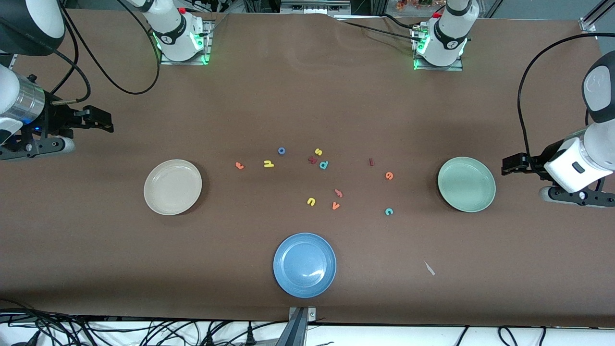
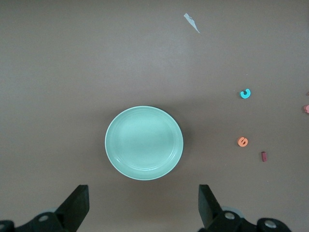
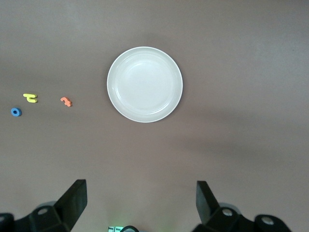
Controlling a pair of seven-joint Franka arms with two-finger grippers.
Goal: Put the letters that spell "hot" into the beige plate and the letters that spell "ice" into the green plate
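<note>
The beige plate (image 1: 173,186) (image 3: 145,84) lies bare toward the right arm's end. Beside it, toward the table's middle, lie the orange "t" (image 1: 239,166) (image 3: 66,101), yellow "h" (image 1: 269,164) (image 3: 30,97) and blue "o" (image 1: 281,151) (image 3: 16,111). The green plate (image 1: 466,184) (image 2: 144,143) lies bare toward the left arm's end. Near it are the dark red "i" (image 1: 371,162) (image 2: 263,156), orange "e" (image 1: 389,176) (image 2: 243,141) and teal "c" (image 1: 388,211) (image 2: 245,94). My right gripper (image 1: 102,120) (image 3: 141,200) hangs open over bare table by the beige plate. My left gripper (image 1: 509,166) (image 2: 144,203) hangs open, nothing in it, by the green plate.
A blue plate (image 1: 304,265) sits nearest the front camera at mid-table. Other loose letters lie in the middle: yellow "s" (image 1: 318,152), dark red "k" (image 1: 312,160), teal "p" (image 1: 324,165), yellow "u" (image 1: 311,201), orange "v" (image 1: 336,205). A white scrap (image 1: 429,268) lies nearer the front camera than the green plate.
</note>
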